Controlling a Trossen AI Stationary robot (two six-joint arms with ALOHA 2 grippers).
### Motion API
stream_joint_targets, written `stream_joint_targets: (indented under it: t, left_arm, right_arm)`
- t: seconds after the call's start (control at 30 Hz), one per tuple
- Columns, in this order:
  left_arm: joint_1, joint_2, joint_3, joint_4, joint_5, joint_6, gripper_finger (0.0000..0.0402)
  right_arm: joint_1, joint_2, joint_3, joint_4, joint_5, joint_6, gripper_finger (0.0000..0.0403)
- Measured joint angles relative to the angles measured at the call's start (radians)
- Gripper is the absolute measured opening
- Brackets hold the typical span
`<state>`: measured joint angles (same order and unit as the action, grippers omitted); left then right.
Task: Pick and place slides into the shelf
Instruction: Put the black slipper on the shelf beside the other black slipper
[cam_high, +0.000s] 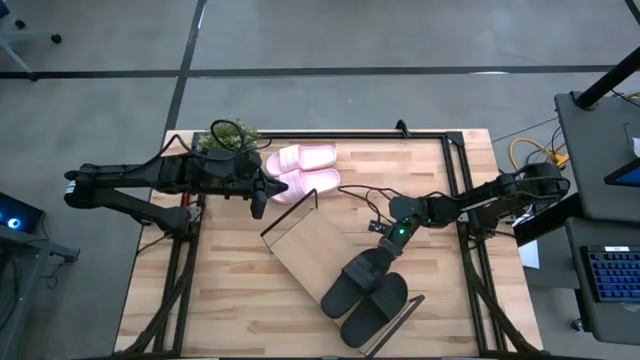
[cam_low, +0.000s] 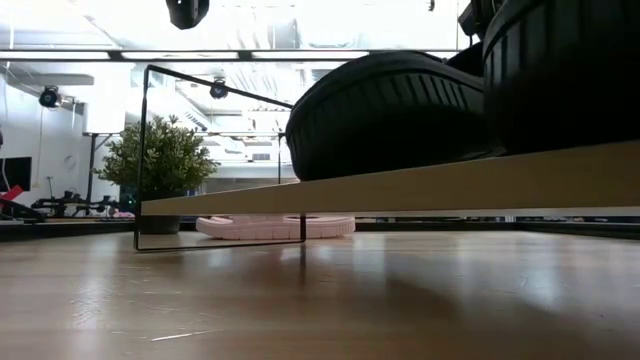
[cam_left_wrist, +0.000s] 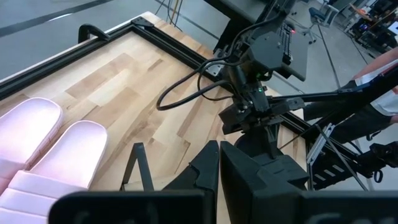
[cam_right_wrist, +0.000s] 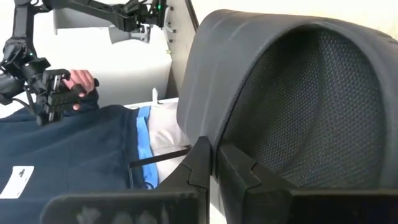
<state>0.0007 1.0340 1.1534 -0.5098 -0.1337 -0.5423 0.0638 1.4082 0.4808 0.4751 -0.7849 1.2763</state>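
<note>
Black slides: one pair, sitting side by side on the near end of the shelf, which is lying at a slant on the table. Pink slides: one pair, waiting off the shelf beside the plant. Left gripper: clenched, grasping nothing, hanging beside the pink pair. Right gripper: clenched, pinching the edge of one black slide. Handling, likely: light, rubbery, giving; the wide strap is offering the surest hold.

We look straight down on the bench; level from its surface, close under the shelf; both share the black slides.
</note>
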Motion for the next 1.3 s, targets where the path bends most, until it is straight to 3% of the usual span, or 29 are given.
stream_joint_targets:
  t: [0.73, 1.3]
  left_arm:
    - [0.0, 0.0, 0.0, 0.0, -0.001, 0.0, 0.0]
    - [0.0, 0.0, 0.0, 0.0, -0.001, 0.0, 0.0]
  right_arm:
    - [0.026, -0.001, 0.0, -0.034, -0.01, 0.026, 0.0009]
    - [0.026, -0.001, 0.0, -0.055, 0.001, 0.013, 0.0044]
